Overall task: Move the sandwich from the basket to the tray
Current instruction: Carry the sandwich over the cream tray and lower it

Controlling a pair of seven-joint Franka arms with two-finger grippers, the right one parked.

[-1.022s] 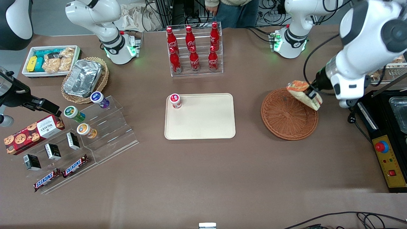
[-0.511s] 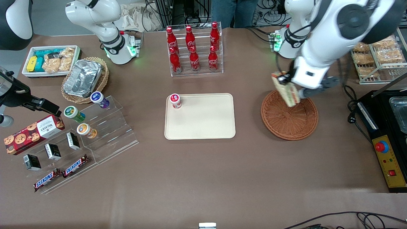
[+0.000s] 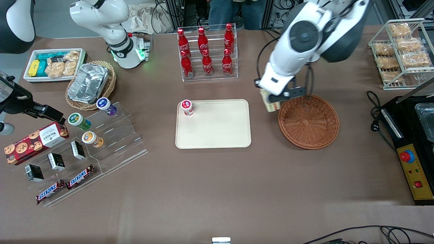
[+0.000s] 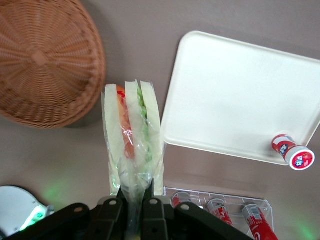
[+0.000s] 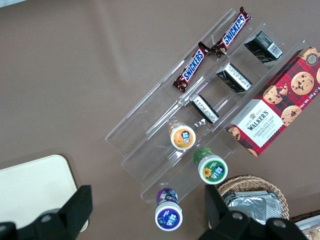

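Observation:
My left gripper (image 3: pixel 272 100) hangs above the table between the reddish-brown wicker basket (image 3: pixel 308 121) and the cream tray (image 3: pixel 217 128). It is shut on the sandwich (image 3: pixel 271 105), a plastic-wrapped wedge of white bread with orange-red and green filling. In the left wrist view the sandwich (image 4: pixel 132 137) hangs from the gripper (image 4: pixel 133 200), pinched at its wrapped end, over bare table between the basket (image 4: pixel 45 60) and the tray (image 4: pixel 240 95). The basket holds nothing.
A small red-lidded cup (image 3: pixel 186 107) stands in the tray's corner farthest from the front camera, toward the parked arm's end. A clear rack of red cola bottles (image 3: pixel 206 54) stands farther from the camera than the tray. A wire rack of bagged snacks (image 3: pixel 400 51) and a black appliance (image 3: pixel 413 142) are at the working arm's end.
My gripper has carried the sandwich from above the basket's rim out past its edge toward the tray. The sandwich has turned from lying tilted to hanging edge-on.

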